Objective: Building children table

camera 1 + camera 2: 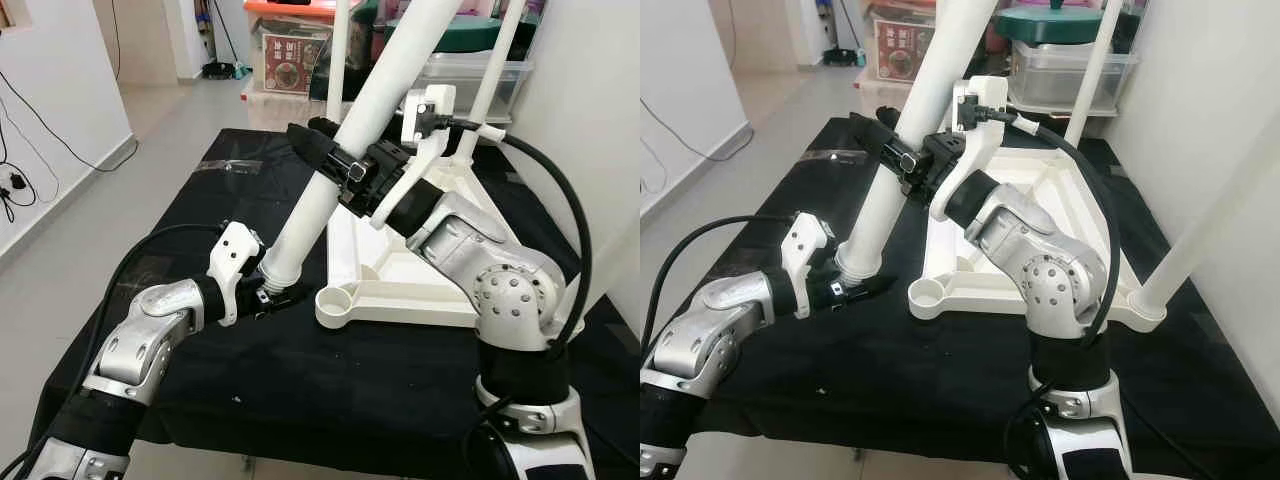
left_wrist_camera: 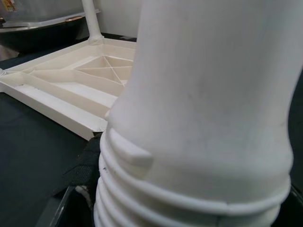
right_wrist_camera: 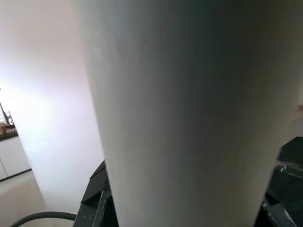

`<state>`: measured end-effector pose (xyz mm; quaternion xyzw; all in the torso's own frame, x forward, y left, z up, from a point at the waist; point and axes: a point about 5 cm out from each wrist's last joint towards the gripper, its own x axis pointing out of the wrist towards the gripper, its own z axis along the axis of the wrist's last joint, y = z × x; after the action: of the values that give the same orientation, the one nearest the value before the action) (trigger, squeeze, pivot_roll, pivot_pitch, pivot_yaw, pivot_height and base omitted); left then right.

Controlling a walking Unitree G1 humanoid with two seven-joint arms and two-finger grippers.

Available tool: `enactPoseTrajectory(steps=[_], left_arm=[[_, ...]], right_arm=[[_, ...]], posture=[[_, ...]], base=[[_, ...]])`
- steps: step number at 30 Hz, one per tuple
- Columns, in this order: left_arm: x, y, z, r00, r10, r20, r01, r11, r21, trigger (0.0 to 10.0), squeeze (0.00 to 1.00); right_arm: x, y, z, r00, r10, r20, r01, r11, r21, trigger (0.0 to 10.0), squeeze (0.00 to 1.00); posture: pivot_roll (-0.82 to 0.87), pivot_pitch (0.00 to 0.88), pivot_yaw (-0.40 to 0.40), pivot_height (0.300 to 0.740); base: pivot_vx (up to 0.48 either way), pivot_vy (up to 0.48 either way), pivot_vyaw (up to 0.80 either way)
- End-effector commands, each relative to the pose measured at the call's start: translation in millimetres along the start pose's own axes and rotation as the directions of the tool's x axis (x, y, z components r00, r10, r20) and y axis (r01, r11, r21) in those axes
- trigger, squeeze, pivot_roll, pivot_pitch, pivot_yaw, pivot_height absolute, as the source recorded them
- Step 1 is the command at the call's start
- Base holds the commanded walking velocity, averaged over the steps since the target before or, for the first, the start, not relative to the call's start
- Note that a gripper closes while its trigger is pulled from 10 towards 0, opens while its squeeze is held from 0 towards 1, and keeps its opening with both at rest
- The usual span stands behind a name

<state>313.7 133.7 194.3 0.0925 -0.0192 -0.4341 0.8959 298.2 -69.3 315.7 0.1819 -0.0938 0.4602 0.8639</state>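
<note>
Black cloth covers the work table [image 1: 250, 400], white walls and storage bins behind. Upturned white tabletop [image 1: 400, 290] lies on the cloth, ribbed underside up, with legs already standing in its far sockets; the near corner socket [image 1: 338, 300] is empty.

Step in hand looks like fitting the loose leg [image 1: 330, 190]. It's a fat white tube, tilted, with a ridged screw end at the bottom (threads clear in the left wrist view) [image 2: 180, 198]. That end sits just beside the empty socket, not in it.

Right gripper [image 1: 335, 160] is clamped around the tube mid-length. Left gripper [image 1: 275, 292] is at the threaded base, fingers either side of it, seemingly gripping it too.

Next move, by my judgement: swing the threaded end over the socket, stand the leg upright, then press and twist it in. Tilt must come out first or the threads could cross.
</note>
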Motion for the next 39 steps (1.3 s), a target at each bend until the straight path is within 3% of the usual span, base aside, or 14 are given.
enactPoseTrajectory(steps=[1,4,5,6,7,13,14,15,20,21,31,38,39], left_arm=[[-3.3,10.4,-1.5,0.998,0.057,-0.030,-0.056,0.998,0.021,0.0,0.00],[-2.9,7.7,-5.4,0.997,0.035,-0.071,-0.031,0.998,0.056,0.0,0.00],[-3.0,7.1,-6.8,0.996,0.032,-0.086,-0.027,0.997,0.066,0.8,0.00],[-3.2,7.0,-8.0,0.995,0.033,-0.099,-0.026,0.997,0.070,4.4,0.00],[-3.5,7.4,-9.2,0.993,0.038,-0.115,-0.029,0.996,0.081,10.0,0.00],[-3.8,11.3,-11.0,0.987,0.074,-0.141,-0.060,0.993,0.100,10.0,0.00],[-4.1,11.6,-10.1,0.987,0.071,-0.142,-0.053,0.990,0.128,10.0,0.14],[-4.2,12.2,-8.9,0.988,0.074,-0.136,-0.056,0.989,0.134,10.0,1.00],[-0.1,19.3,-2.7,0.983,0.142,-0.116,-0.122,0.978,0.167,10.0,1.00],[0.7,19.5,-1.3,0.983,0.145,-0.108,-0.127,0.979,0.163,10.0,0.00],[6.2,13.5,2.5,0.994,0.087,-0.072,-0.079,0.990,0.115,10.0,0.00],[12.9,8.8,8.4,0.995,0.057,-0.082,-0.043,0.986,0.163,10.0,0.00],[13.4,7.8,8.8,0.994,0.055,-0.098,-0.034,0.979,0.202,10.0,0.00]], right_arm=[[5.4,20.7,-14.4,0.988,0.135,-0.078,-0.132,0.990,0.050,0.0,0.00],[5.6,20.3,-16.8,0.987,0.133,-0.094,-0.129,0.991,0.042,0.0,0.00],[5.8,20.0,-17.8,0.986,0.131,-0.100,-0.128,0.991,0.038,0.0,0.00],[5.8,19.8,-18.7,0.986,0.129,-0.105,-0.126,0.991,0.034,0.0,0.00],[6.0,19.7,-19.5,0.986,0.128,-0.109,-0.125,0.992,0.031,0.0,0.00],[6.6,20.0,-21.4,0.985,0.126,-0.115,-0.125,0.992,0.022,0.0,0.00],[6.6,20.2,-21.7,0.985,0.126,-0.116,-0.125,0.992,0.020,0.0,0.00],[6.6,20.4,-22.0,0.985,0.127,-0.116,-0.125,0.992,0.019,0.0,0.00],[5.9,20.1,-22.3,0.985,0.123,-0.118,-0.122,0.992,0.014,0.0,0.00],[5.8,20.0,-22.3,0.985,0.122,-0.118,-0.122,0.992,0.014,0.0,0.00],[5.6,21.3,-22.7,0.985,0.128,-0.118,-0.127,0.992,0.016,0.0,0.00],[5.7,20.0,-26.2,0.985,0.114,-0.131,-0.115,0.993,0.002,0.0,0.00],[6.0,19.2,-26.6,0.985,0.107,-0.132,-0.109,0.994,-0.005,0.0,0.00]], posture=[[0.02,0.000,-0.038,0.740],[0.02,0.000,-0.040,0.740],[0.02,0.000,-0.040,0.740],[0.03,0.000,-0.041,0.740],[0.03,0.000,-0.041,0.740],[0.03,0.000,-0.040,0.740],[0.03,0.000,-0.040,0.740],[0.03,0.000,-0.038,0.740],[0.03,0.000,-0.038,0.740],[0.03,0.000,-0.037,0.740],[0.02,0.000,-0.034,0.740],[0.02,0.000,-0.034,0.740],[0.02,0.000,-0.033,0.740]], base=[[0.000,0.000,0.00],[0.000,0.000,0.00],[0.000,0.000,0.00],[0.000,0.000,0.00],[0.000,0.000,0.00],[0.000,0.000,0.00],[0.000,0.000,0.00],[0.000,0.000,0.00],[0.000,0.000,0.00],[0.000,0.000,0.00],[0.000,0.000,0.00],[0.000,0.000,0.00],[0.000,0.000,0.00]])
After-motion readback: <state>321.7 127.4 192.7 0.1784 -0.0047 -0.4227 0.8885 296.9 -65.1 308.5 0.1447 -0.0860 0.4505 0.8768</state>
